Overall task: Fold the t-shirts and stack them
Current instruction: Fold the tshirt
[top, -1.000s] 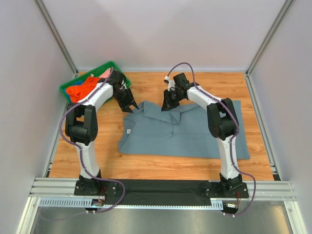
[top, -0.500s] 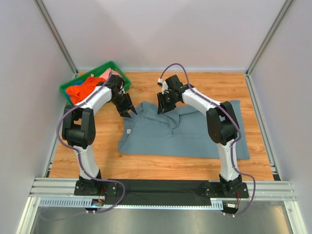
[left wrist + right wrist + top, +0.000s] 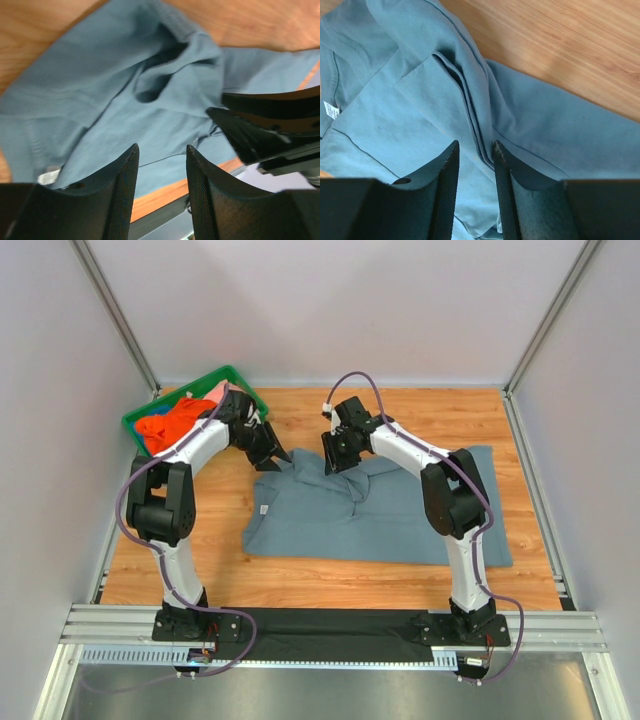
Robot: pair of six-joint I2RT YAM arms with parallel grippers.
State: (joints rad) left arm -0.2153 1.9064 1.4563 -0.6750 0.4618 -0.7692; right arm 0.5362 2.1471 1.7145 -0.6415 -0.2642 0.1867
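Grey-blue t-shirt: it's lying spread across the middle of the desk, and you've got both arms over its upper-left end. Most of it is flat. The part near the collar is rumpled and doubled over into a ridge.
Neck label: small and white, showing at the shirt's left edge.
Left fingers: apart with a decent gap and nothing in between. You can see the collar area of the shirt straight through the gap, so they're hanging above the cloth.
Right fingers: also apart, but with a narrower gap. They sit right over that ridge of doubled fabric, and I can't see anything pinched. I can't tell from the wrist view whether the tips touch the cloth.
In your way: the two wrists are near each other over the same end of the shirt. From the left wrist view a black part of the right arm's end fills the right side of the picture. Your right arm's elbow also stands over the right half of the shirt.
Cables: there's a purple loop off each arm, and the right one arches up above the wrist.
Green bin: it's in the back-left corner of the desk, just beside your left forearm and apart from the grey-blue shirt.
In the bin: an orange t-shirt is bunched up, with a pale pink t-shirt at the far end. Both are crumpled, not folded.
Around the desk: there are pale walls on three sides, and a metal rail at the near edge where the bases are bolted.
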